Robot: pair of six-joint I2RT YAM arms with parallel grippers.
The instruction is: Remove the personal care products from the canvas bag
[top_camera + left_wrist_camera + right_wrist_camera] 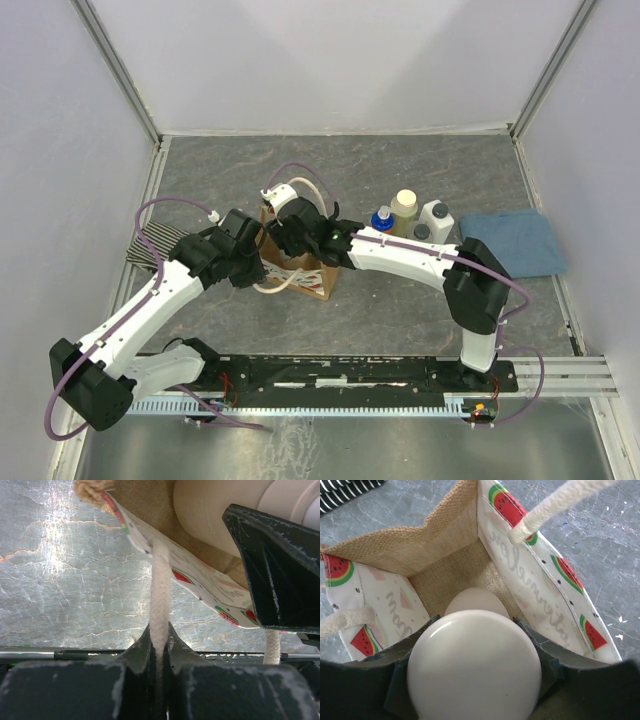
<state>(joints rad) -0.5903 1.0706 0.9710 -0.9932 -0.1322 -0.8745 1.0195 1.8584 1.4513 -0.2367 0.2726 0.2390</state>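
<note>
The canvas bag (312, 276) stands open at mid-table, tan with white watermelon-print panels (547, 580). My left gripper (258, 264) is shut on one cream rope handle (160, 600) at the bag's left side. My right gripper (298, 237) reaches down into the bag's mouth and is shut on a cream round-capped bottle (475, 665), still inside the bag; it also shows in the left wrist view (210, 515). To the right of the bag stand a blue-capped bottle (382, 218), a pale yellow bottle with a cream cap (404, 208), a white bottle (436, 215) and a black-capped one (421, 232).
A folded blue cloth (515, 243) lies right of the bottles. A black-and-white striped cloth (155, 245) lies left of the bag, under my left arm; its corner shows in the right wrist view (345, 490). White walls enclose the grey table (400, 300).
</note>
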